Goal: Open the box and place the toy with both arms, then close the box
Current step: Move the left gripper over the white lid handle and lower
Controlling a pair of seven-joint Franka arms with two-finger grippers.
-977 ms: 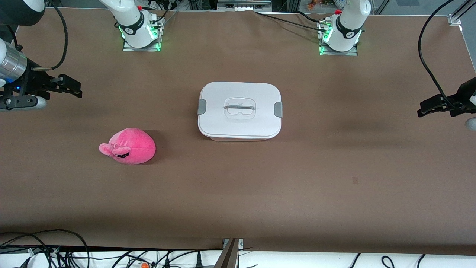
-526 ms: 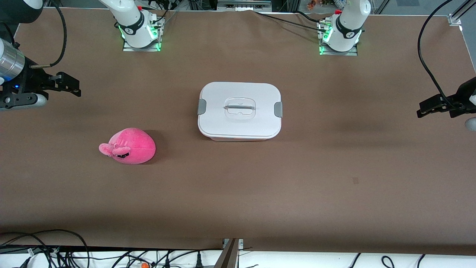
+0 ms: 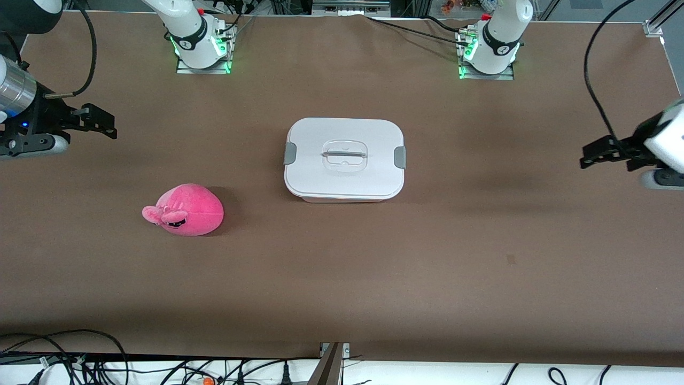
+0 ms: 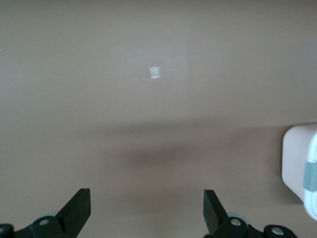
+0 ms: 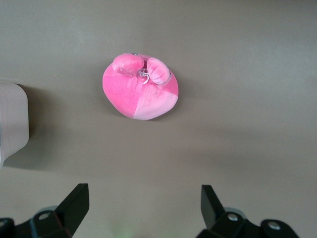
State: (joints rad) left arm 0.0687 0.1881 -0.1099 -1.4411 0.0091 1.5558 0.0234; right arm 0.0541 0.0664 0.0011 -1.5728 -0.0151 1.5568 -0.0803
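Observation:
The box [image 3: 344,159], a white tub under a flat white lid with grey side clips and a clear handle, sits shut at the table's middle. Its corner shows in the left wrist view [image 4: 299,166] and the right wrist view [image 5: 12,121]. The bright pink plush toy [image 3: 184,209] lies on the table nearer the front camera than the box, toward the right arm's end; it also shows in the right wrist view [image 5: 140,92]. My right gripper [image 3: 104,124] is open and empty over bare table at the right arm's end. My left gripper [image 3: 594,153] is open and empty over bare table at the left arm's end.
The brown table [image 3: 427,256] spreads wide around the box and toy. Both arm bases [image 3: 200,45] [image 3: 489,51] stand along the edge farthest from the front camera. Loose cables [image 3: 64,358] lie off the table's near edge. A small mark [image 3: 510,259] is on the cloth.
My left gripper has moved inward toward the box over the last half second. My right gripper has held still. Box and toy have not moved.

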